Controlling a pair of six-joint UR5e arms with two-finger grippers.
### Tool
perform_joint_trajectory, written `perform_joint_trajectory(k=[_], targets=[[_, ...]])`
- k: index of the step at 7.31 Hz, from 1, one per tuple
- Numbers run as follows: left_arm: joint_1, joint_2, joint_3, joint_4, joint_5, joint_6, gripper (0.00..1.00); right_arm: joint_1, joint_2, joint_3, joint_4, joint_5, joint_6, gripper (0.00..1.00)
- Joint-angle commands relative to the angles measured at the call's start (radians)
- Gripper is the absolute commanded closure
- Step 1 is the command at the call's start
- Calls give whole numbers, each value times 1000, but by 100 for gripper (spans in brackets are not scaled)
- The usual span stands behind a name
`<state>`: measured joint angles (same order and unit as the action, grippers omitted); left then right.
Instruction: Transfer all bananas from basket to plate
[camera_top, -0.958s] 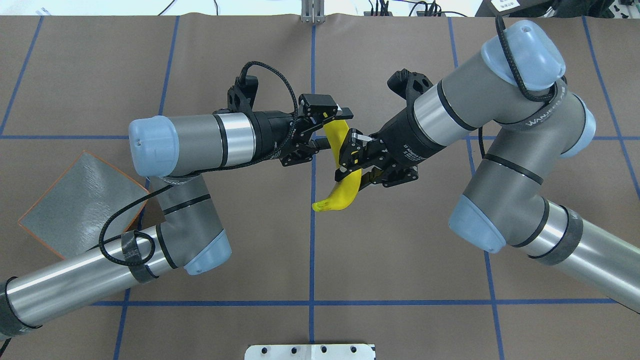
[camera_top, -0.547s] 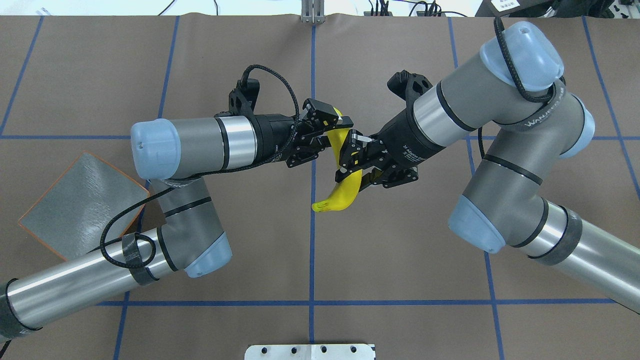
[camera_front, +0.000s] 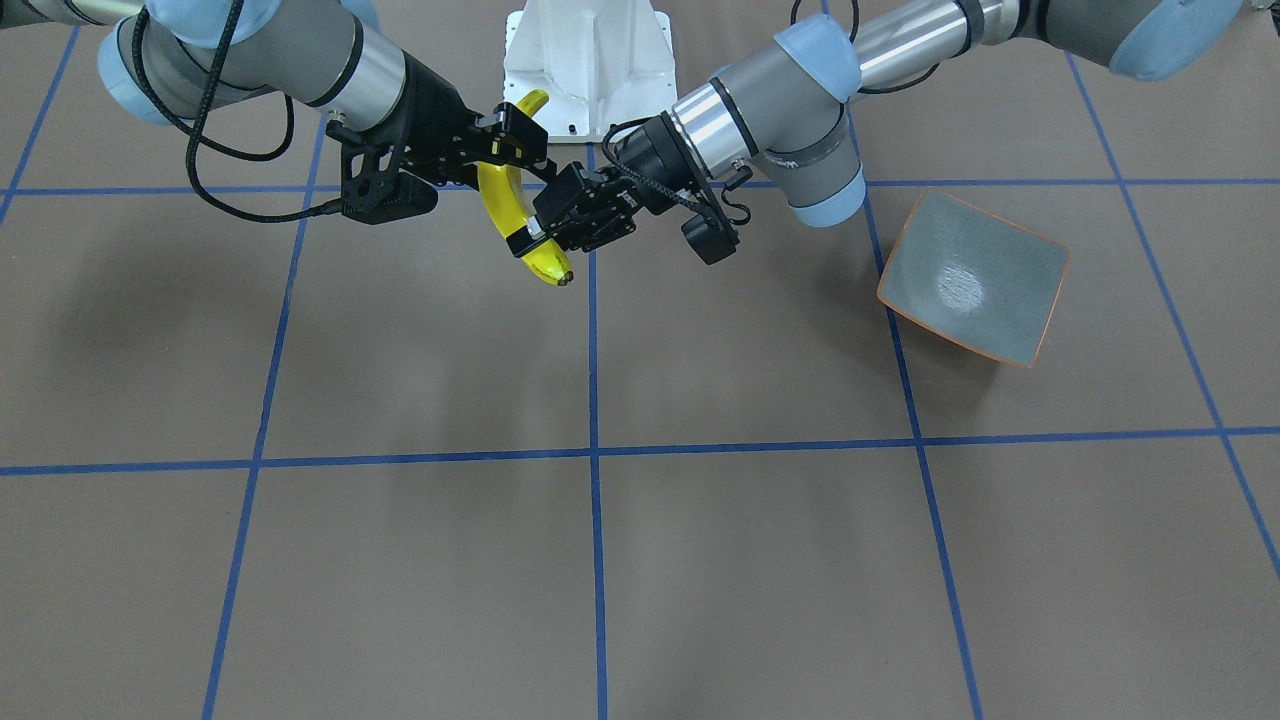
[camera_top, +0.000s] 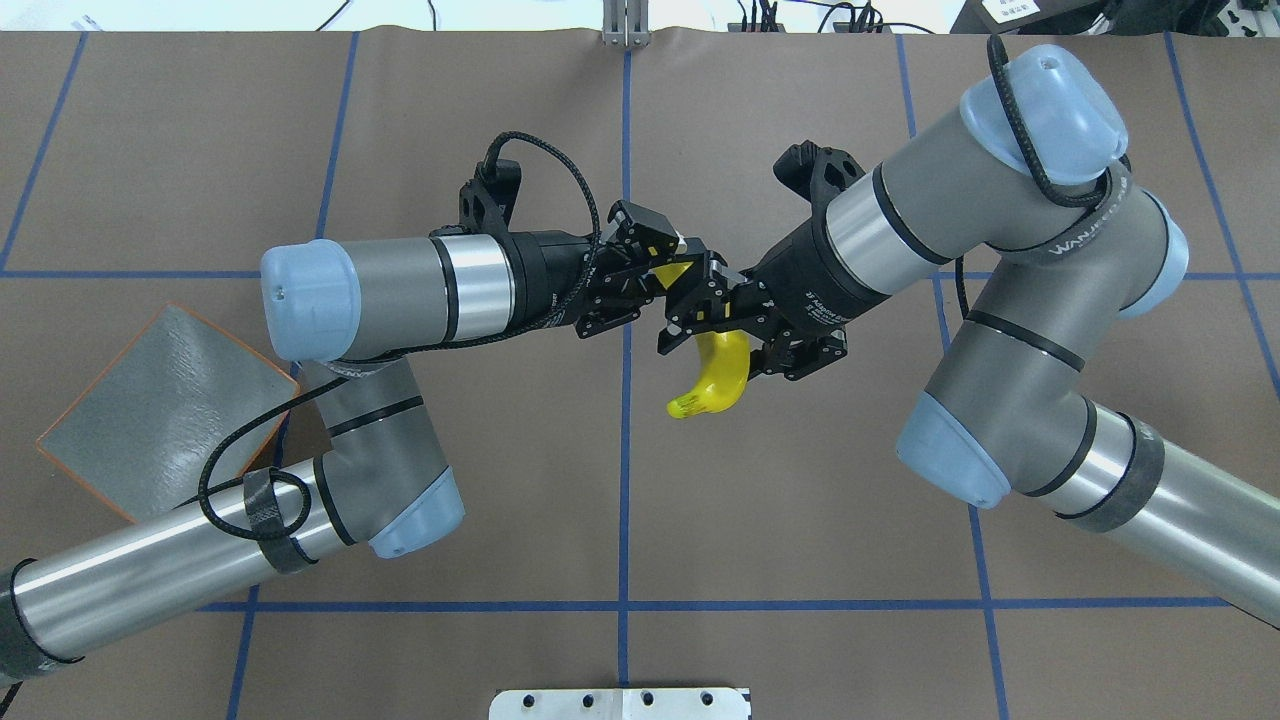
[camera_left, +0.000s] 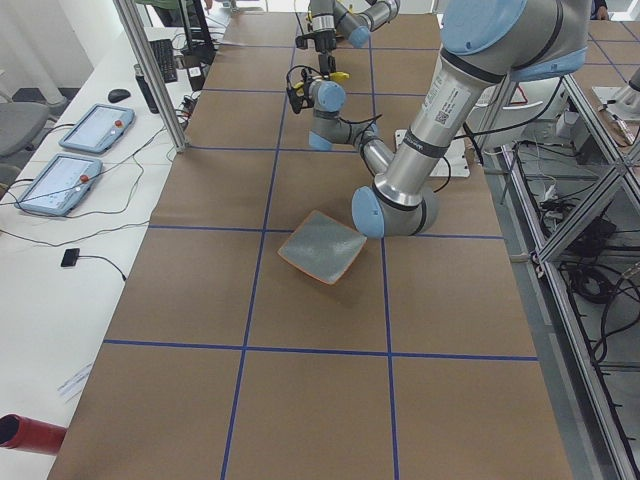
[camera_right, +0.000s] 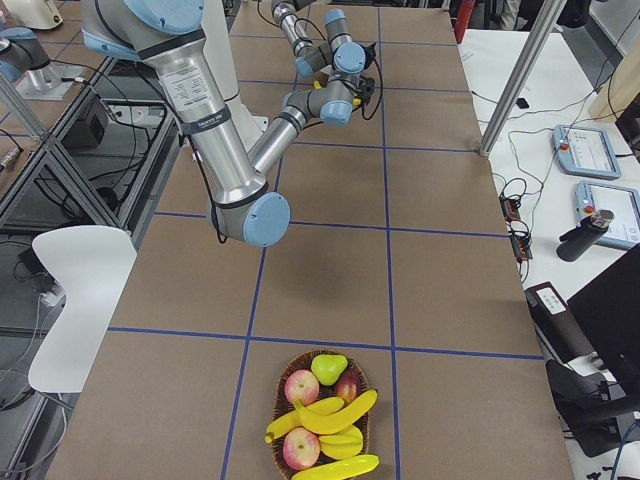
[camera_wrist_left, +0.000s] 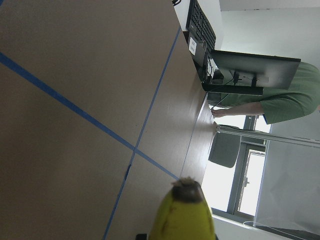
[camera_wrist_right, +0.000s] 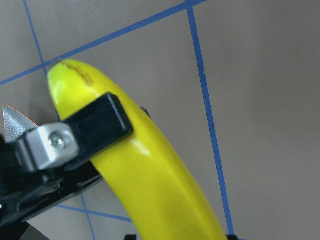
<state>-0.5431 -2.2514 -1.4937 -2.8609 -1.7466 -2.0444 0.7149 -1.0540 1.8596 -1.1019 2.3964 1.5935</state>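
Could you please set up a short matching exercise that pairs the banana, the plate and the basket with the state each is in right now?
Things:
1. banana
2. plate
3. basket

States:
A. holds mixed fruit
B. empty, grey-green with an orange rim
C. held in the air between the left gripper and the right gripper

Pairs: 1-C, 2-B, 3-A

Colours on the bench: brown table (camera_top: 800, 500), blue tape grid (camera_top: 625, 500).
Banana (camera_top: 715, 375) bright yellow with a dark tip; plate (camera_top: 160, 410) grey-green with an orange rim. Left arm (camera_top: 400, 290) and right arm (camera_top: 900, 220) grey-silver with pale blue caps. Brown basket (camera_right: 366, 432), well apart from plate: red-yellow apples (camera_right: 301, 386), green pear (camera_right: 327, 368), yellow bananas (camera_right: 335, 412).
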Motion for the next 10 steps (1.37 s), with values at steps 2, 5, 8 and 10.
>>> perform_joint_trajectory(k=[2,5,8,10], targets=[[0,9,3,0,-4,1,100,21,-1,3,-1,7,-1,0],[-3,58,30,0,-8,85,100,156,-17,3,-4,154,-4,0],[-169,122,-38,75,-229,98,100,299,-104,24,-4,187,-23,0],[-311,237,-140,190,-406,288,100,371,-208,24,-6,147,-315,0]])
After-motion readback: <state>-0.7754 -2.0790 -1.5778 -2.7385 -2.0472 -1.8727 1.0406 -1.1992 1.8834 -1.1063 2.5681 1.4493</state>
